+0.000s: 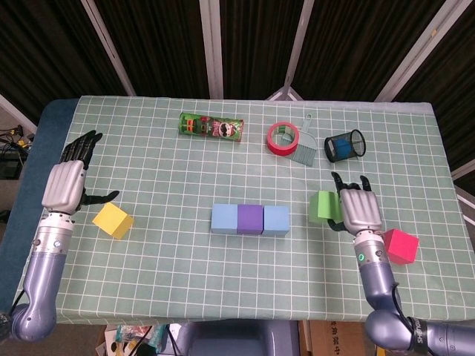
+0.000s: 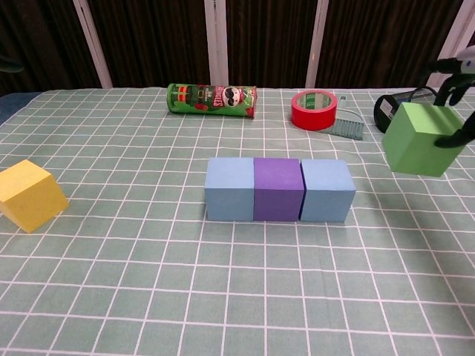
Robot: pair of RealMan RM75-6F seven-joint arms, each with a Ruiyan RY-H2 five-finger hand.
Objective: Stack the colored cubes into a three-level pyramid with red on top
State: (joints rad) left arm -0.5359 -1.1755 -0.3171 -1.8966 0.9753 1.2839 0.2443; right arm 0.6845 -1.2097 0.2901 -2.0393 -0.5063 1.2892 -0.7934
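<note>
Left hand (image 1: 65, 184): 9 o'clock edge of the table (image 1: 171, 289), seen whole in head view only. Fingers spread apart, dark fingertips toward 12 o'clock, nothing held.
Yellow cube (image 1: 113, 221): just beside the left hand, at its 4 o'clock. Sits on the cloth turned off the grid lines. The thumb does not touch it.
Can (image 1: 212, 127): green, lying on its side, far half of the table, about 11 o'clock from the row.
Row: left blue cube (image 1: 224, 219), purple cube (image 1: 250, 219), right blue cube (image 1: 276, 219), touching side to side in one level at table centre. Nothing on top of them.
Tape (image 1: 283, 139): red roll, 1 o'clock from the row, with a small grey brush (image 1: 303, 150) touching its right side.
Green cube (image 1: 323, 206): clasped by the right hand, tilted. Chest view shows it raised off the cloth, near the right blue cube at its 3 o'clock, apart from it.
Right hand (image 1: 358, 210): fingers wrapped on the green cube from its right side; dark fingertips (image 2: 448, 140) show over the cube's right edge in chest view.
Cup (image 1: 346, 144): black mesh, on its side, something blue inside, 12 o'clock from the right hand.
Red cube (image 1: 400, 245): on the cloth at 4 o'clock from the right hand, near it, not touching.
</note>
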